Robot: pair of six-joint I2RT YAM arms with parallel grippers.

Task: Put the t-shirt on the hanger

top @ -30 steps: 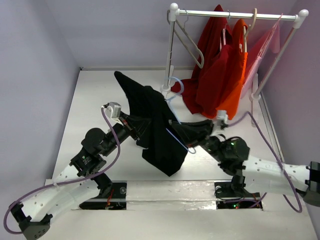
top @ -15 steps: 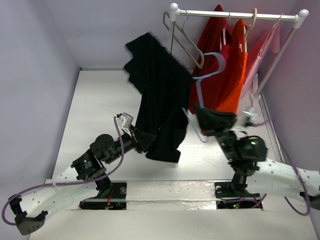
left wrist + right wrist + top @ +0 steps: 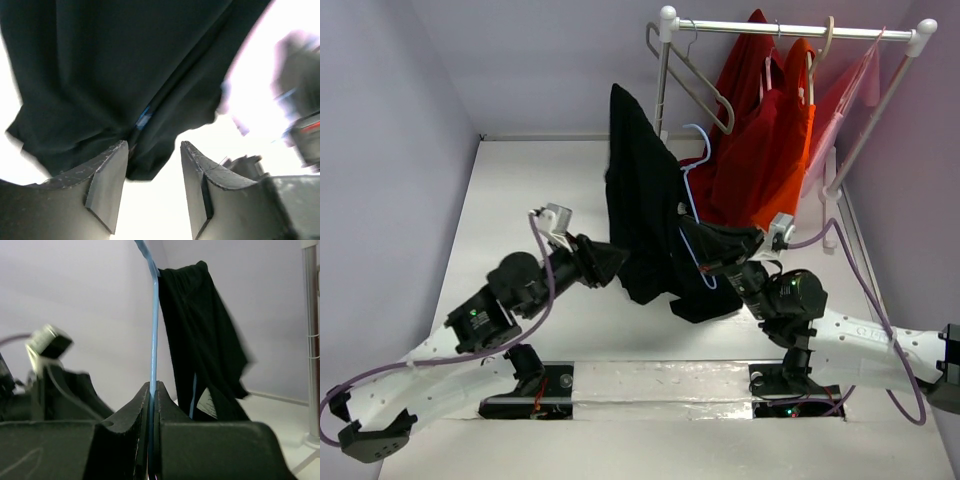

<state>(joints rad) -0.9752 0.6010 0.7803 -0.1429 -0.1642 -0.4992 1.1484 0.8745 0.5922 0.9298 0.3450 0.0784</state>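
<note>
1. top external view: half a second ago the t-shirt (image 3: 640,215) was flung up towards the upper left. now it hangs in a long fold at centre frame, draped along the light-blue hanger (image 3: 691,178). the hanger has dropped and swung left, its upper part still in front of the red garments (image 3: 750,150). the right gripper (image 3: 698,243) holds it from below; the left gripper (image 3: 618,262) sits just beside the hem. my guess is that the shirt has caught on the wire but is not squarely on.
2. left wrist view: the jaws stand apart with nothing pinched, and the black hem (image 3: 125,60) hangs just beyond the gap.
3. right wrist view: the fingers are clamped on the blue wire (image 3: 154,330), and the shirt (image 3: 200,330) hangs from its top at the upper right.
4. there are no containers; the rack (image 3: 790,30) at the upper right carries the coloured garments and a beige-grey hanger (image 3: 698,88), not the black shirt.
</note>
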